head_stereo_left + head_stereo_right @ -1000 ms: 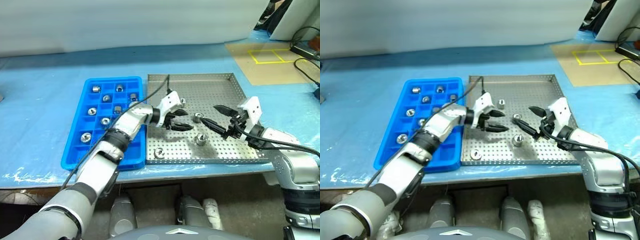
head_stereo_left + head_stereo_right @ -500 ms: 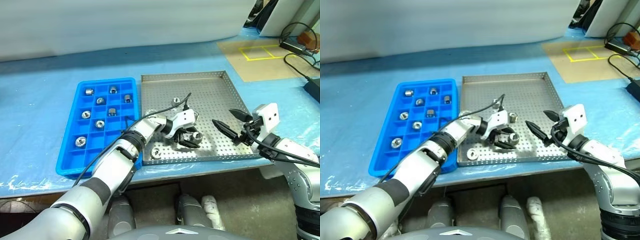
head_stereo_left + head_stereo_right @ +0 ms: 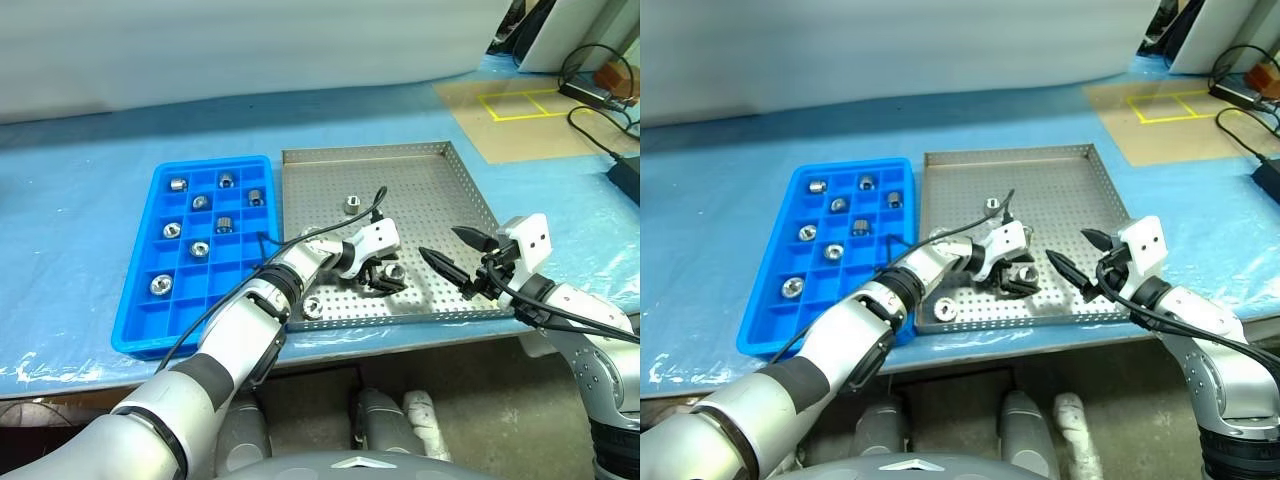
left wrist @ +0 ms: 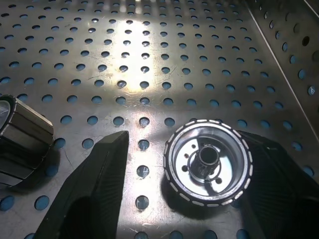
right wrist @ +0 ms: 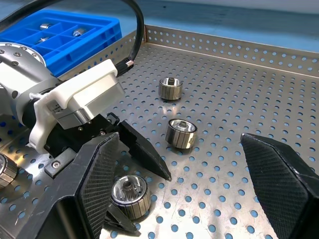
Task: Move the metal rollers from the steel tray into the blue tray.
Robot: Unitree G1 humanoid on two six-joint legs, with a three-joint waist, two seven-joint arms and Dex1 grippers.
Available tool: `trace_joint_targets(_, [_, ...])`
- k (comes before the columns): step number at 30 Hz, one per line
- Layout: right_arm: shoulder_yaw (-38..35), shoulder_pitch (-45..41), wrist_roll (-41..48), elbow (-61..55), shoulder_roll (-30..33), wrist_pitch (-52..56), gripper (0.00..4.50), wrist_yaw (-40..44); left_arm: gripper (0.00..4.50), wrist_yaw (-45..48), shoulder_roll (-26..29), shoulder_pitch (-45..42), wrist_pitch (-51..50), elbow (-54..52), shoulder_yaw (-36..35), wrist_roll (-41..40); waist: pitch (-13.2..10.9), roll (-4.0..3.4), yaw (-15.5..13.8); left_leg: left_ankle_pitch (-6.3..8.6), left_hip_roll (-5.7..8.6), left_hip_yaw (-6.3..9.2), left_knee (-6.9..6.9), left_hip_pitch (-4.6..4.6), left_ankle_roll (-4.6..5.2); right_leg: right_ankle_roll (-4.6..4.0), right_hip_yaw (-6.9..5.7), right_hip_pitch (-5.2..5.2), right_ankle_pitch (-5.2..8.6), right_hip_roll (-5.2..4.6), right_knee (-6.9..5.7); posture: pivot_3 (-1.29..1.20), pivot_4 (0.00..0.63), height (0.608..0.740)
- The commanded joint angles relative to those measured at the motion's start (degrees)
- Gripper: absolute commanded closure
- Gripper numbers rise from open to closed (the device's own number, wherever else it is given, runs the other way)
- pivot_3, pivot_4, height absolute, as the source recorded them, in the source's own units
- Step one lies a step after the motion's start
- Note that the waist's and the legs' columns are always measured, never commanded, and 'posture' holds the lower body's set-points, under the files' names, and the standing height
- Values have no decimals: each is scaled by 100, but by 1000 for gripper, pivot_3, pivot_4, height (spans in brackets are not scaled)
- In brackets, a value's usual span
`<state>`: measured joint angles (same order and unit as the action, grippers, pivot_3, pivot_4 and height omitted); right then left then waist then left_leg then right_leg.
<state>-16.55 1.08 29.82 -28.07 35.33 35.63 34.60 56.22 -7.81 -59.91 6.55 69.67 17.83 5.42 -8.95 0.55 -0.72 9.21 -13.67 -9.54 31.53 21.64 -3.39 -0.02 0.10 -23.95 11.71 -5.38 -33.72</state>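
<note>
Steel, perforated all over with small round holes, is the floor of the steel tray (image 3: 420, 170) where my left pincer (image 3: 382, 280) is lowered, with one metal roller (image 4: 208, 161) standing on end between its two black fingers (image 4: 94, 189). One finger rests against the roller's side and the other stands a little apart from it, so the pincer brackets the roller without yet clamping it; I judge this is the moment just before the squeeze, with the fingers set low so they can catch the short wall of the ring. The roller is a squat, shiny silver cylinder with a ribbed rim and a hollow middle holding a small central post. Three more rollers lie loose on the same tray: one (image 3: 352, 204) toward the far side, one (image 3: 394, 269) just beside my left pincer, one (image 3: 312, 306) near the front rim. My right pincer (image 3: 462, 257) hovers above the tray's right part, fingers spread wide and empty, likely waiting clear of the left. The blue tray (image 3: 170, 315) sits touching the steel tray's left edge, with eight rollers (image 3: 160, 284) already resting in separate square compartments.
</note>
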Motion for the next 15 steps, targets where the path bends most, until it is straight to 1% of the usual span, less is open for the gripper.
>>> trace_joint_targets(1, [28,-93,11,-96,13,-120,391,-6,1882,21,-42,44,86,-3,-52,92,0,0,0,0,0,0,0,0,-1,0,0,0,-1,0,0,-396,150,740])
trace_joint_targets(5, [124,-159,-74,54,23,-201,391,8,1882,35,-115,42,16,-25,-137,51,0,0,-1,1,0,-3,2,-3,-4,-4,0,0,-5,-3,0,-385,150,740])
trace_joint_targets(6, [146,-168,-90,83,35,-222,391,19,2042,205,-109,71,10,-64,-158,3,0,0,-1,1,0,-4,2,-3,-5,-3,-1,0,-6,-3,1,-383,150,740])
trace_joint_targets(8, [167,-203,-76,115,49,-236,391,53,2428,55,-72,75,63,-120,-167,39,0,0,-1,1,0,-5,2,-2,-5,-3,0,0,-6,-4,2,-377,150,740])
trace_joint_targets(11, [193,-246,-39,138,62,-240,391,106,2428,173,12,36,91,-257,-319,-103,0,0,-1,2,0,-6,2,-1,-4,-3,0,-1,-7,-4,3,-371,150,740])
trace_joint_targets(15, [180,-259,130,39,90,-138,391,235,2428,256,367,83,46,-906,-737,-446,-1,0,-2,1,-1,-6,-2,2,-4,-3,-1,-7,-7,-4,3,-365,150,740])
